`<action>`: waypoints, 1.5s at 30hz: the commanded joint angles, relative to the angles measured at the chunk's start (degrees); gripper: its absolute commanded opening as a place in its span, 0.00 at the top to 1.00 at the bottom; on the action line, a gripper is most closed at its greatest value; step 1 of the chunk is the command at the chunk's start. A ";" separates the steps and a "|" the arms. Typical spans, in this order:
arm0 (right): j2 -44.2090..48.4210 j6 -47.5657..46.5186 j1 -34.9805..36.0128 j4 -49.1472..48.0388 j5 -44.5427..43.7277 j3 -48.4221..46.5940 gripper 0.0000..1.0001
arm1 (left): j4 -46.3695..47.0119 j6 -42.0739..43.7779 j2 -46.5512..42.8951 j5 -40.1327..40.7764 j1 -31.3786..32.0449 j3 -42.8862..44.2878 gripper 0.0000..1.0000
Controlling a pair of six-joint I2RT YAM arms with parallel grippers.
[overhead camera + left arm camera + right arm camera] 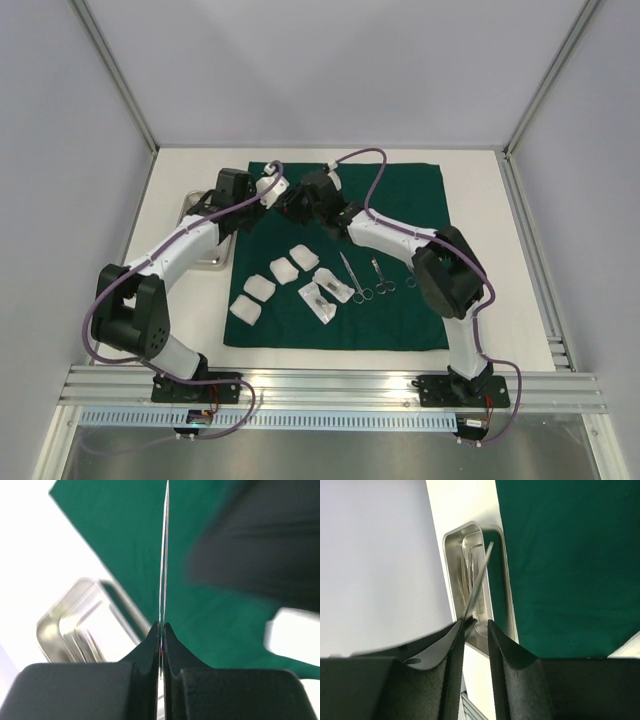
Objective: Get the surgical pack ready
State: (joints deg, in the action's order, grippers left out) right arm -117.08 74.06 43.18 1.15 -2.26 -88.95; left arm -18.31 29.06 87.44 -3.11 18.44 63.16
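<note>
One tray (205,255), half hidden under left arm (185,245), beside cloth (400,200). Left gripper (161,630) clamped tight on instrument (164,555), edge-on, kind unclear, over cloth. Right gripper (476,622), jaws slightly parted around instrument, gap showing beside it.

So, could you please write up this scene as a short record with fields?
left gripper: shut on a slim metal instrument, seen edge-on
right gripper: open, the instrument close against one finger
steel tray: beside the cloth's left edge
green cloth: spread flat on the table
gauze squares: four, in a diagonal row on the cloth
scissors: on the cloth, right of the gauze
</note>
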 commanded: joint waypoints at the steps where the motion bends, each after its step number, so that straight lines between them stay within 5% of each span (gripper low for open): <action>1: 2.38 -2.60 -1.25 -3.96 0.68 1.84 0.72 | -1.82 -3.48 1.42 -0.31 -5.33 2.85 1.00; 14: 5.99 -6.21 -3.28 -9.67 3.47 9.14 0.72 | -4.63 -10.16 7.04 -7.35 -27.84 -0.67 1.00; 30: 4.49 -5.33 -4.77 -10.38 6.48 10.20 0.73 | -9.55 -9.99 16.18 -7.26 -28.19 4.08 0.99; 39: 5.28 -5.42 -5.65 -10.38 6.48 11.25 0.72 | -12.02 -12.01 19.52 -7.34 -28.19 7.68 0.78; 45: 5.89 -5.24 -6.18 -10.73 6.39 11.95 0.72 | -13.33 -11.57 20.58 -7.61 -28.19 8.12 0.76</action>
State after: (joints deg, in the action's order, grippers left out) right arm -113.89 69.14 37.43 -7.57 3.81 -77.56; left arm -29.43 18.46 106.94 -10.07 -9.76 69.87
